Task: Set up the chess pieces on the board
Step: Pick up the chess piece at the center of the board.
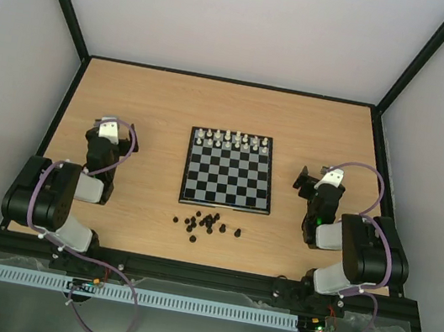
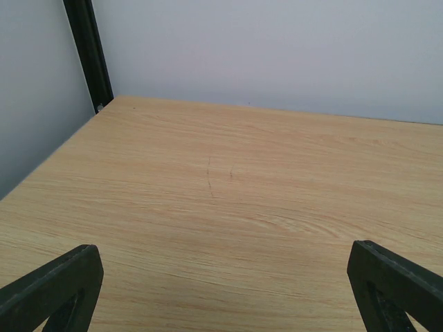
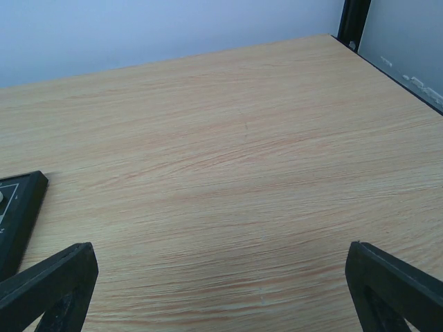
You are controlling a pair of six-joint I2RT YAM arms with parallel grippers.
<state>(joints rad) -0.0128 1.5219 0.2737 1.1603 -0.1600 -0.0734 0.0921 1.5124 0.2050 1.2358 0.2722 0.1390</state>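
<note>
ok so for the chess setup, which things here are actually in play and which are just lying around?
In play:
- black chess pieces, loose just off the board's near edge
- board, near rows bare

Lying about:
- white pieces, already standing at the board's far edge
- white slotted strip by the arm bases

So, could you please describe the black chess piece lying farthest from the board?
Find the chessboard, with white pieces along its far edge. Black pieces are scattered off its near edge. The lone piece sits apart, nearer the arms' bases than the rest.
</note>
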